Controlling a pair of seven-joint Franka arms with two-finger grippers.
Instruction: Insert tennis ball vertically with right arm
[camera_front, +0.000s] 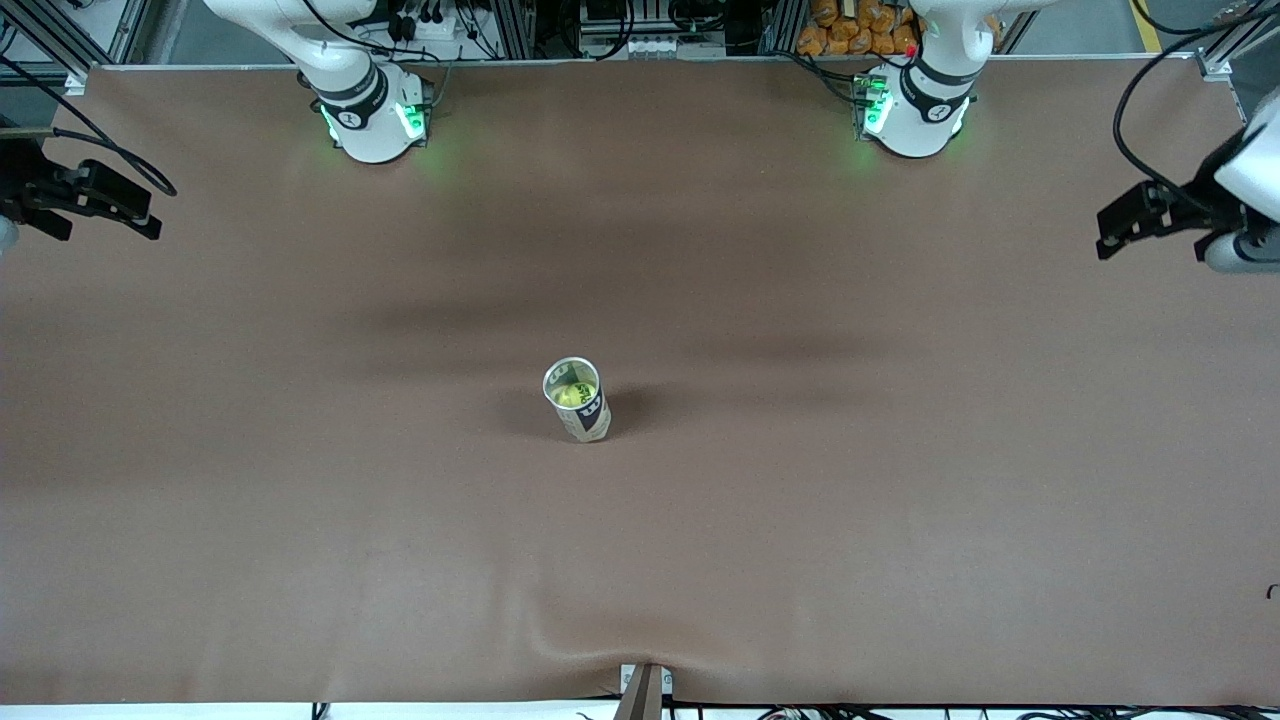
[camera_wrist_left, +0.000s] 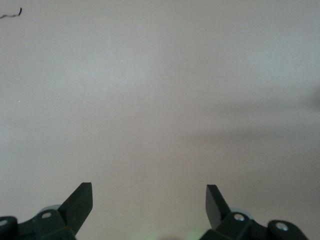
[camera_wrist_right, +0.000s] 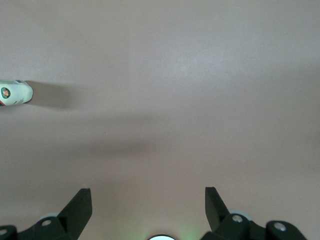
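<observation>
A white tube can (camera_front: 586, 418) stands upright in the middle of the brown table, its open top facing up. A yellow-green tennis ball (camera_front: 574, 394) sits inside it, below the rim. My right gripper (camera_front: 148, 215) hangs open and empty over the right arm's end of the table, well away from the can. In the right wrist view its fingers (camera_wrist_right: 80, 205) stand wide apart over bare table, and the can (camera_wrist_right: 16, 93) shows small at the picture's edge. My left gripper (camera_front: 1106, 236) moves open and empty over the left arm's end; its fingers (camera_wrist_left: 82, 199) frame bare table.
The two arm bases (camera_front: 372, 120) (camera_front: 915, 115) stand along the table's edge farthest from the front camera. A small bracket (camera_front: 644, 688) sticks up at the nearest edge. A short black cable end (camera_front: 1272, 591) lies near the left arm's end.
</observation>
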